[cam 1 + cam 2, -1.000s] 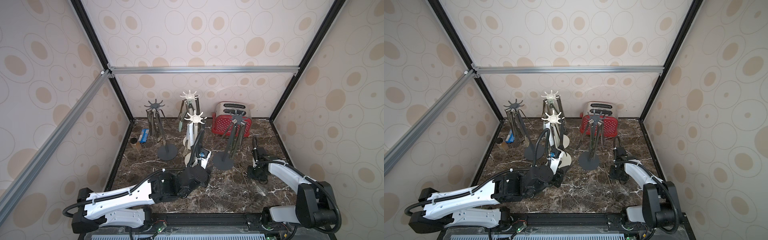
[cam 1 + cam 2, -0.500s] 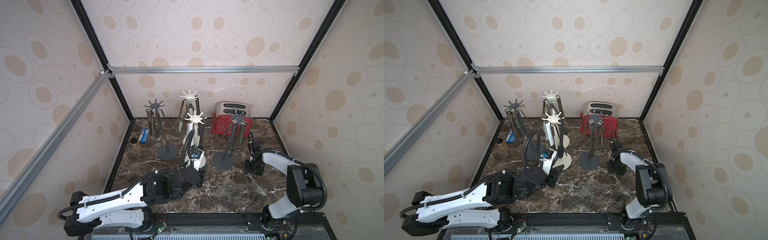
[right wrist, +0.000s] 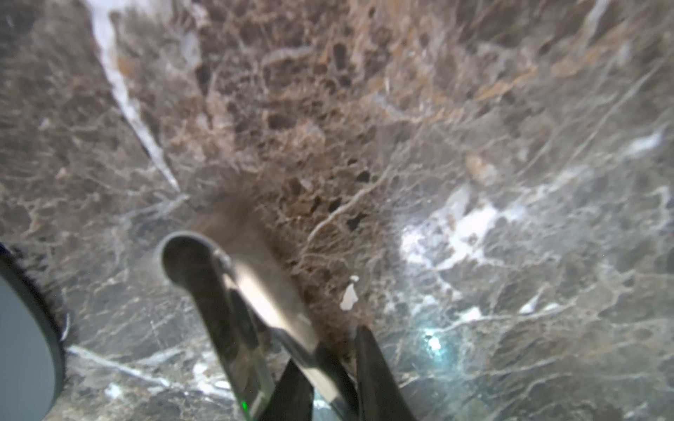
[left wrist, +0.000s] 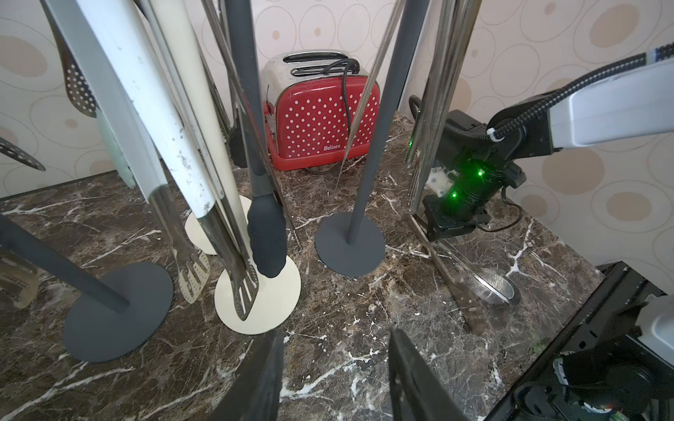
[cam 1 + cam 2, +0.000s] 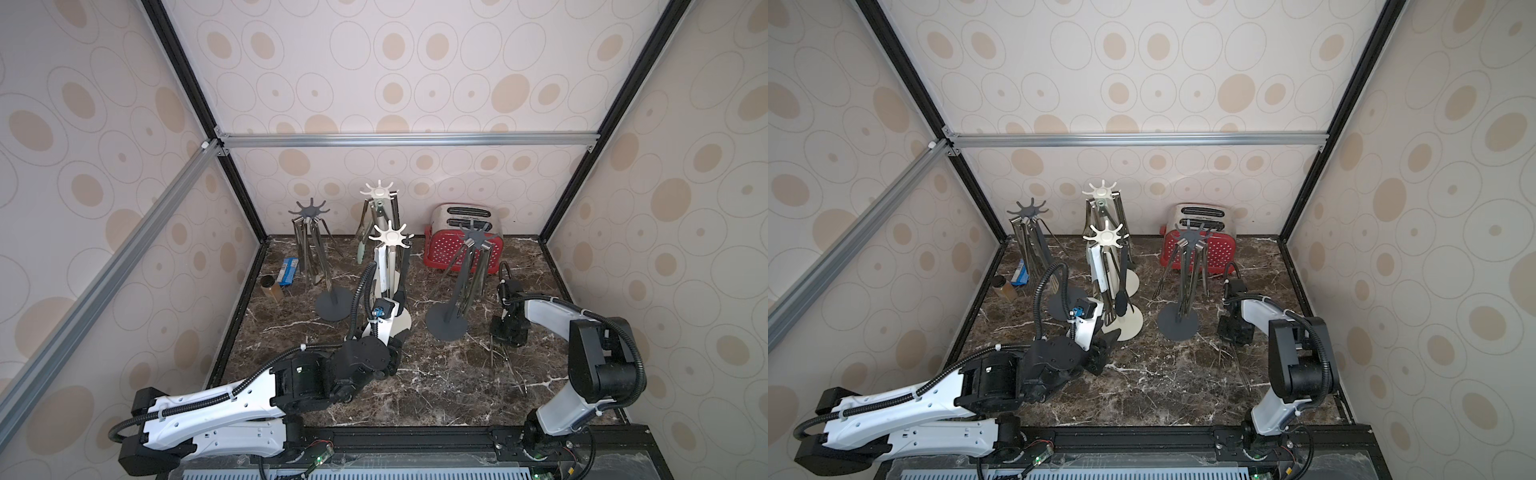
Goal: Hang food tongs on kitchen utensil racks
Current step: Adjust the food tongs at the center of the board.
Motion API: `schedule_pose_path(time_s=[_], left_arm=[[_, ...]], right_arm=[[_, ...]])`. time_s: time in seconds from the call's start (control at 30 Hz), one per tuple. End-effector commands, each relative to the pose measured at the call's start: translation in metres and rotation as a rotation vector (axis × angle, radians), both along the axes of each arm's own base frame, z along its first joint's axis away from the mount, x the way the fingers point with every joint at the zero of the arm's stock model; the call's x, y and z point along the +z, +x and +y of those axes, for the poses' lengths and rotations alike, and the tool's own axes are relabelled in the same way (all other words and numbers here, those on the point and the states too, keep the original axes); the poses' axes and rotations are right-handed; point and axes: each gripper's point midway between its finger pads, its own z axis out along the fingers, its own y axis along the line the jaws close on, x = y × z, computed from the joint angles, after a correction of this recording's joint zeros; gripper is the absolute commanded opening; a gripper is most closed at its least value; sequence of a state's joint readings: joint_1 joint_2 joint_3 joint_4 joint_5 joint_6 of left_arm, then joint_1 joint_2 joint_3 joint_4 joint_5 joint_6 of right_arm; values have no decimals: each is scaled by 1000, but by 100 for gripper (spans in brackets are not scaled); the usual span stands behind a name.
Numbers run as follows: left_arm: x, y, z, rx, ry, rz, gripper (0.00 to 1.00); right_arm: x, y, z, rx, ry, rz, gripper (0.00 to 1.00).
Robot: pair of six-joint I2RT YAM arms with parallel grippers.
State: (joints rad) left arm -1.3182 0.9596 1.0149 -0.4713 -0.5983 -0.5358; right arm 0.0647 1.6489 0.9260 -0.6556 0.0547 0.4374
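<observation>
Tongs (image 3: 233, 291) of shiny curved steel pinched in right end effector (image 3: 328, 350) over veined marble (image 3: 437, 127); left end effector (image 4: 335, 333) spread, empty

Blurred steel tongs (image 3: 255, 291) run off the right wrist view's edge.

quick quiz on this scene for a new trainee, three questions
1. True or false: the left gripper holds tongs.
2. How many utensil racks stand on the marble table? A two, B four, C six.
3. What does the right gripper have between its fingers?
Key: 1 false, it is open and empty. 2 B. 3 An arm of the steel tongs lying on the table.
</observation>
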Motion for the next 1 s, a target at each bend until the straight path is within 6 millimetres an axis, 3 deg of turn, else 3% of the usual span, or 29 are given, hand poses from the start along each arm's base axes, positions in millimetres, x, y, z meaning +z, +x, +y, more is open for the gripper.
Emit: schedule_pose_path(time_s=[0.0, 0.17, 0.33, 0.47, 0.53, 0.7, 0.97], left_arm=[[3, 4, 9, 38, -8, -9, 47], [2, 5, 7, 39, -1, -10, 47], [1, 6, 5, 37, 8, -10, 48], [1, 6, 5, 38, 12, -9, 48], [0, 6, 5, 37, 11, -8, 48], [-1, 6, 5, 38, 5, -5, 48], [-2, 5, 1, 19, 9, -1, 48]], right_arm=[[-9, -10, -17, -46, -42, 27, 18], [-11, -6, -31, -85, -27, 22, 12], [-9, 10, -46, -118, -16, 4, 1], [-4, 25, -52, -118, -20, -10, 0], [-3, 26, -51, -114, -11, -2, 4], [-8, 11, -41, -128, 35, -2, 18], [-5, -19, -32, -139, 70, -1, 22]])
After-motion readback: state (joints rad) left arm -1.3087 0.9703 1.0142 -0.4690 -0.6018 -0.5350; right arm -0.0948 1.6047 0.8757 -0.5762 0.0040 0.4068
